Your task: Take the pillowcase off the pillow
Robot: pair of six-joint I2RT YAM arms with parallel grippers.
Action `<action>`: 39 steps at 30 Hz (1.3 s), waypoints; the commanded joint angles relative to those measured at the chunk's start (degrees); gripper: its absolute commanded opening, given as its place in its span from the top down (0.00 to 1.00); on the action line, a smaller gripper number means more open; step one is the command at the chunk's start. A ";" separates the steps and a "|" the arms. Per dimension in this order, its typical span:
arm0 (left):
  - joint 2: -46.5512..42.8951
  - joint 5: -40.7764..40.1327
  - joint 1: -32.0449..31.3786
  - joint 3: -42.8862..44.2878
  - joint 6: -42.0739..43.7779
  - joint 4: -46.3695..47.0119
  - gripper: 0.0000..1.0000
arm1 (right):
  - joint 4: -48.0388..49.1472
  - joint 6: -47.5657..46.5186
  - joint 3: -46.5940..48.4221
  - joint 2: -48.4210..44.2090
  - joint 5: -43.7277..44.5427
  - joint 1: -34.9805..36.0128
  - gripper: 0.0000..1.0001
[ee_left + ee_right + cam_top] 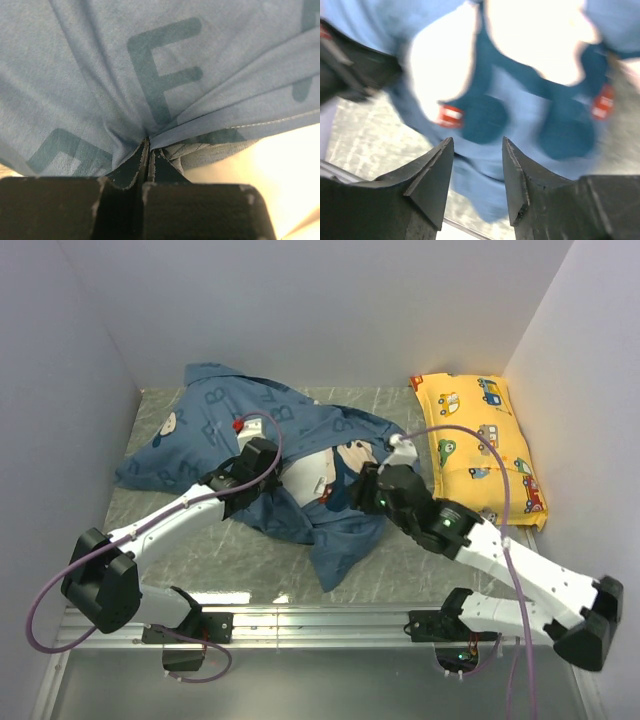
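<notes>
The dark-blue pillowcase [200, 435] with mouse faces and red bows lies crumpled across the middle and left of the table. A patch of the white pillow [303, 478] shows through its opening at the centre. My left gripper [244, 472] is shut on a fold of the pillowcase [150, 75], the jaws pinching bunched cloth. My right gripper [368, 488] is open and empty, hovering over the pillowcase [520, 120] beside the pillow opening; the white pillow [440, 75] shows blurred beyond its fingertips.
A yellow car-print pillow [480, 445] lies at the back right by the right wall. White walls close in the table on left, back and right. A metal rail [320, 620] runs along the near edge.
</notes>
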 commanded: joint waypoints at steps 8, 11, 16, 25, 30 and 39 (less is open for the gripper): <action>1.10 4.50 -2.05 -1.27 -2.70 1.29 1.00 | -8.28 2.05 18.73 23.21 9.35 3.44 0.28; 1.19 3.37 -1.87 -0.93 -2.88 0.77 0.99 | -11.79 1.69 19.97 27.44 11.09 3.35 0.32; -0.65 4.06 1.28 -1.27 -2.44 -0.29 1.00 | -7.08 3.01 4.09 17.65 9.80 -1.65 0.85; -7.76 9.41 18.50 -2.15 -0.68 -1.43 0.99 | 7.15 6.43 -22.82 1.87 -1.36 -13.95 1.00; -8.04 16.00 20.72 -3.38 -0.07 1.20 1.00 | 19.99 7.85 -26.52 10.64 -13.04 -14.58 1.00; -0.04 7.06 2.97 0.57 0.46 -2.47 0.92 | 40.05 6.00 -24.24 21.12 -25.46 -12.21 1.00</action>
